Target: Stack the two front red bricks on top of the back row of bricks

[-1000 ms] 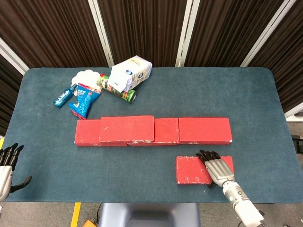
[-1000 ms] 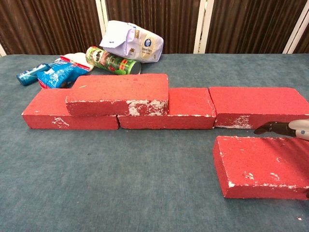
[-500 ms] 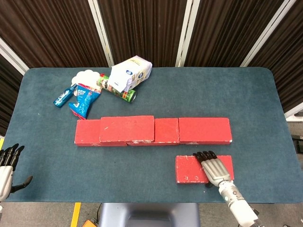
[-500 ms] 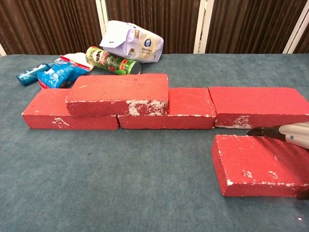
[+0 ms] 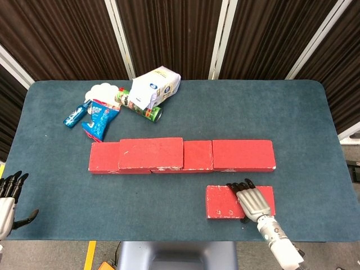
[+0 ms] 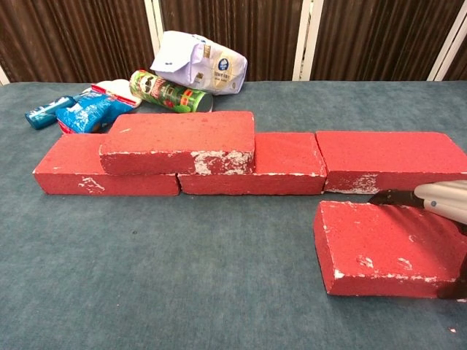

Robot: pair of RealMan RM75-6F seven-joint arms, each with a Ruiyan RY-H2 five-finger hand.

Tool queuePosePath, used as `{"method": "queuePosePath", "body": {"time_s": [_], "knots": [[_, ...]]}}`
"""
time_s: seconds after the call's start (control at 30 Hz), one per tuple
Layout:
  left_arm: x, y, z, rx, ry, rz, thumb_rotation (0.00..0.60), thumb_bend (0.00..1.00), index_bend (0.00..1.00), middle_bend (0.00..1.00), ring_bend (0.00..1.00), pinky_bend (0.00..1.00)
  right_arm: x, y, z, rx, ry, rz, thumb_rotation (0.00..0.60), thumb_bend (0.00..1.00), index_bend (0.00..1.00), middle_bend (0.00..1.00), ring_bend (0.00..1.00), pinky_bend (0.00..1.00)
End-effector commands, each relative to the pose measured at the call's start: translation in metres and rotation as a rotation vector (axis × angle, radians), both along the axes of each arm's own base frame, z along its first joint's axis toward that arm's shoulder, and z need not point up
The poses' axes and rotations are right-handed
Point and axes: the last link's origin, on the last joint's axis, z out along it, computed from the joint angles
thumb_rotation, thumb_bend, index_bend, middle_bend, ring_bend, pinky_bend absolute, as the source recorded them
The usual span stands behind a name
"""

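Observation:
One front red brick (image 5: 224, 201) (image 6: 379, 244) lies on the blue table just before the right end of the back row (image 5: 243, 155) (image 6: 387, 160). My right hand (image 5: 252, 200) (image 6: 440, 200) lies across its right half, fingers reaching over the far edge and the thumb against the near side, gripping it. Another red brick (image 5: 151, 152) (image 6: 179, 138) sits stacked on the left part of the back row. My left hand (image 5: 8, 197) hangs off the table's near left corner, fingers apart and holding nothing.
At the back left lie a white flour bag (image 5: 154, 86) (image 6: 198, 63), a green can (image 5: 140, 107) (image 6: 168, 92), a blue snack packet, a blue bottle and a white object (image 5: 101, 90). The table's near edge (image 5: 169, 239) runs just below the front brick.
My right hand has slid a little to the left, and the front brick has moved left with it. The left hand has stayed put.

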Motion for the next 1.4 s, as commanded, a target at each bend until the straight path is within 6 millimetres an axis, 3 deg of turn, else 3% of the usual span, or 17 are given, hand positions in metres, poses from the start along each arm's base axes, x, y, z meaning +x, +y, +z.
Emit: {"method": "queuePosePath", "body": {"time_s": [0.03,0.23,0.33,0.5,0.63,0.87,1.4], "knots": [[-0.001,0.000,0.001,0.002,0.000,0.008,0.600,0.23,0.00,0.00,0.00,0.03,0.008,-0.001,0.011,-0.037,-0.060,0.008,0.600,0.12,0.26,0.37,0.37,0.00],[-0.002,0.001,0.000,-0.003,-0.002,0.018,0.600,0.23,0.00,0.00,0.00,0.03,0.033,-0.016,0.051,-0.143,-0.090,0.069,0.600,0.12,0.27,0.37,0.37,0.00],[-0.003,0.002,-0.001,-0.013,-0.003,0.022,0.600,0.23,0.00,0.00,0.00,0.03,0.044,-0.039,0.073,-0.222,-0.030,0.093,0.600,0.12,0.28,0.37,0.37,0.00],[-0.002,0.003,-0.003,-0.020,-0.004,0.018,0.600,0.23,0.00,0.00,0.00,0.03,0.064,-0.078,0.086,-0.270,0.051,0.089,0.600,0.12,0.28,0.37,0.36,0.00],[-0.003,0.002,-0.002,-0.014,-0.008,0.021,0.600,0.23,0.00,0.00,0.00,0.03,0.079,-0.104,0.082,-0.261,0.092,0.087,0.600,0.12,0.28,0.37,0.35,0.00],[-0.003,0.001,-0.001,-0.015,-0.001,0.022,0.600,0.22,0.00,0.00,0.00,0.03,0.094,-0.130,0.061,-0.188,0.094,0.081,0.600,0.12,0.28,0.37,0.33,0.00],[-0.003,0.001,-0.001,-0.006,-0.001,0.031,0.600,0.22,0.00,0.00,0.00,0.03,0.094,-0.146,0.028,-0.108,0.064,0.088,0.600,0.12,0.28,0.37,0.33,0.00]]}}
